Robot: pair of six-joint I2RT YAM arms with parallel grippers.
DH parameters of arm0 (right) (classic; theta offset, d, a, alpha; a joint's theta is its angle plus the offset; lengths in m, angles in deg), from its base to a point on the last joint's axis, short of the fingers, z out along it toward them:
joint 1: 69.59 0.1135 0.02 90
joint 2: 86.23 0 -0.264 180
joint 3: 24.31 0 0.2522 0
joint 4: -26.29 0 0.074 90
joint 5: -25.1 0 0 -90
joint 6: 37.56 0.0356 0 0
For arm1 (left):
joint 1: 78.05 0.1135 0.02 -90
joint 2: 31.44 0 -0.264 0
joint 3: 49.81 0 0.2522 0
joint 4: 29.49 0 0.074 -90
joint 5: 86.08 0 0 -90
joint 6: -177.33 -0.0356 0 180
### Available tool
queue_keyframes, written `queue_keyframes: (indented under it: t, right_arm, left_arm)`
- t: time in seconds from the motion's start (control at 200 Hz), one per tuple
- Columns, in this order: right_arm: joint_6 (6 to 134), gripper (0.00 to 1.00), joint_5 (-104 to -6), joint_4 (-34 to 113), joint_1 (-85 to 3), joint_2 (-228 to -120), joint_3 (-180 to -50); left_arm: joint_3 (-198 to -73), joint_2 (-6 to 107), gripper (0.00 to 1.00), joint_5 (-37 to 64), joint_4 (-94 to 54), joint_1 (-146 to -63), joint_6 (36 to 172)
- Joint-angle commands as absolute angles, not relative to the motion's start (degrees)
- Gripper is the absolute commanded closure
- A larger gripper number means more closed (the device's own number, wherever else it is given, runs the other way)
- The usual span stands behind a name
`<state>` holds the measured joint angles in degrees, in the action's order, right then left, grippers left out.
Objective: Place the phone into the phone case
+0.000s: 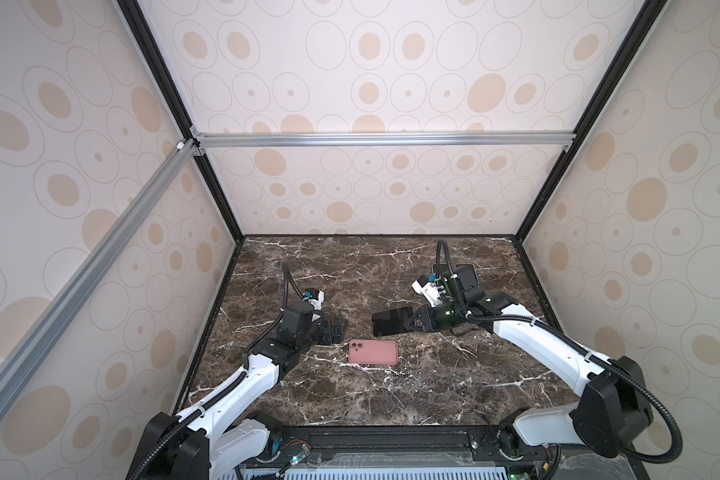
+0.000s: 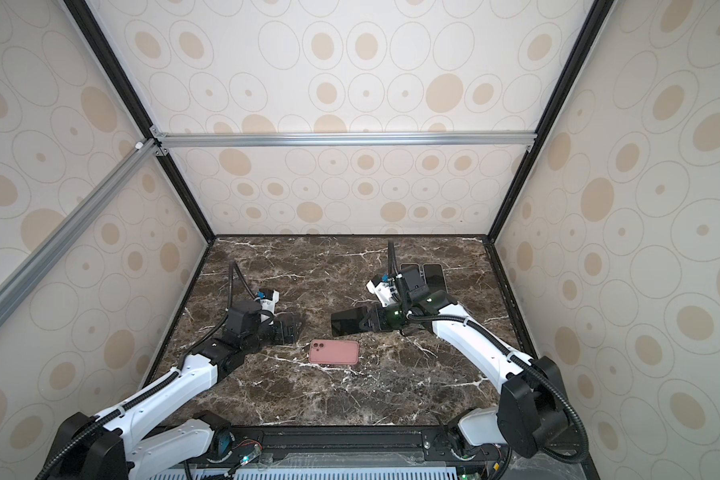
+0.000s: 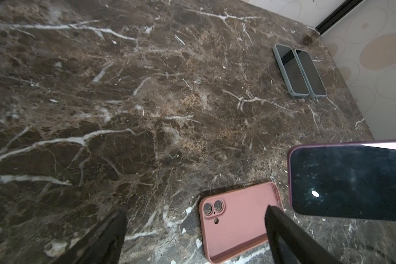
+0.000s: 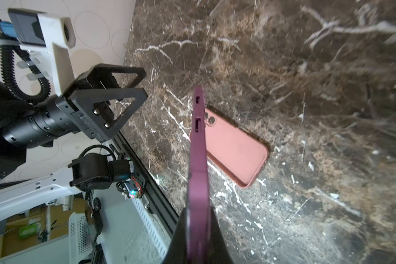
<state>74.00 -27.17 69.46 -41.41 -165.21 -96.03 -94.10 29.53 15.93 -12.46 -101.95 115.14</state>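
The pink phone case [image 1: 373, 352] [image 2: 334, 352] lies flat on the marble table [image 1: 350, 270], open side up, with the table showing through its camera holes [image 3: 213, 206]. My right gripper [image 1: 410, 322] [image 4: 198, 212] is shut on the phone [image 1: 391, 322] [image 3: 350, 182], which has a dark screen and a purple edge [image 4: 198, 148]. The phone hangs tilted above the table, just behind and to the right of the case. My left gripper [image 1: 337, 328] [image 3: 196, 212] stands open and empty at the case's left end, a little behind it.
Two more phones [image 3: 290, 70] [image 3: 311, 73] in pale cases lie side by side near the back right corner, partly hidden behind my right wrist in both top views [image 2: 433, 274]. Patterned walls close the table on three sides.
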Motion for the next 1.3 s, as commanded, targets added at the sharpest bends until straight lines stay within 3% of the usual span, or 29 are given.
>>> queue_keyframes:
  t: [0.0,0.435,1.295]
  right_arm:
    - [74.6,1.00,-20.7,69.6,-40.8,-166.2,-94.0]
    - [81.0,1.00,-18.7,59.3,-38.4,-173.3,-90.7]
    - [88.1,1.00,-15.6,47.9,-37.9,-182.2,-88.0]
  left_arm:
    - [-92.3,29.9,0.06,19.7,-11.9,-102.5,115.9]
    - [-86.9,34.8,0.17,28.8,-19.3,-105.1,119.8]
    - [-83.5,47.4,0.54,36.6,-35.4,-105.2,124.6]
